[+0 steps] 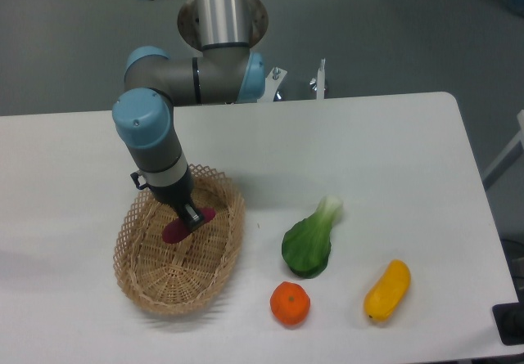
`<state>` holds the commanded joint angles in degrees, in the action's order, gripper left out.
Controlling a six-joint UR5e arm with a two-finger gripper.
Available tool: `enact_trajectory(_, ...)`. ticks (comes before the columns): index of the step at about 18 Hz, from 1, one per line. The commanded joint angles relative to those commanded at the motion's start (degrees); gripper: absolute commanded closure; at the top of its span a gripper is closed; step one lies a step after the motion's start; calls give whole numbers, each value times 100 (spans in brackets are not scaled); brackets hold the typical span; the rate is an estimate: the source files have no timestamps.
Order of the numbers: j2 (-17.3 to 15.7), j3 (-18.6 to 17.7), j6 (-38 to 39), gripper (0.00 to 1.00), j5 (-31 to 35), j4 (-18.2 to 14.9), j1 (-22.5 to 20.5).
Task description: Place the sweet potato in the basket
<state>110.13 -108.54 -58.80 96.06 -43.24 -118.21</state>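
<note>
The sweet potato [187,225] is over the inside of the basket [155,286], in the half nearer the arm's base, with the jaws [193,217] clamped across its middle. Its magenta ends stick out on either side of the jaws, so its long axis runs roughly from the basket's centre up toward the rim nearest the bok choy [309,245]. Whether it already touches the woven floor or hangs just above it cannot be told from this view.

The coming move looks like a release: the potato lies directly between the jaws, so spreading them should leave it in the basket. It sits well inside the rim on all sides, so it is unlikely to roll out. The arm leans in from the far side of the basket, and straight up from the basket is open room for lifting away.

Beyond the basket on the worktop [393,151], the bok choy, orange [290,303] and yellow vegetable [387,290] lie well apart from the basket and out of the arm's way.
</note>
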Motion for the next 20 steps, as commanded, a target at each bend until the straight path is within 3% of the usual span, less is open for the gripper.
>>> enact_trajectory(1,0,0,9,63,0,9,9)
enact_trajectory(2,0,17,0,49,0,9,9)
enact_trajectory(3,0,52,-9,16,9,9,0)
enact_trajectory(4,-17,79,-9,0,17,9,0)
enact_trajectory(7,-105,201,44,0,18,-9,-9)
enact_trajectory(12,-70,781,614,0,35,-35,-79)
enact_trajectory(18,-167,1125,589,0,149,-35,-623)
enact_trajectory(20,-359,1169,545,0,281,-61,-965)
